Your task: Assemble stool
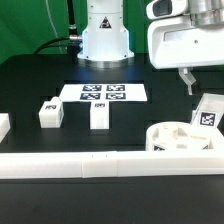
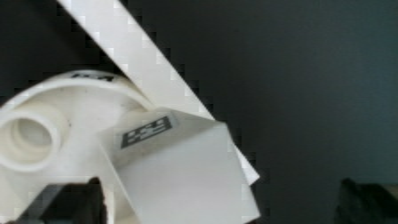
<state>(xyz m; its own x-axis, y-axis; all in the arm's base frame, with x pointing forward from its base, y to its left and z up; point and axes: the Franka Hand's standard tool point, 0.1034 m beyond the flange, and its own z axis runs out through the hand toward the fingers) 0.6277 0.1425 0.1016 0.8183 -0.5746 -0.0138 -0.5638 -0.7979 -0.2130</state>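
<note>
Gripper (image 1: 187,82) jaws wide apart, holding nothing, hovering above tilted leg (image 1: 208,112). Leg touches seat (image 1: 175,148) rim at exterior view's right of bench (image 1: 30,70); lies below gripper, slightly toward exterior view's left. Short descent looks next.

- Counter (image 1: 30,85): black, fills most of the frame.
- Marker board (image 1: 103,93): flat and white, at centre frame, printed with several black-and-white tags.
- Rail (image 1: 90,163): long and white, lying across the lower frame.
- Backdrop (image 1: 30,25): green, upper left.
</note>
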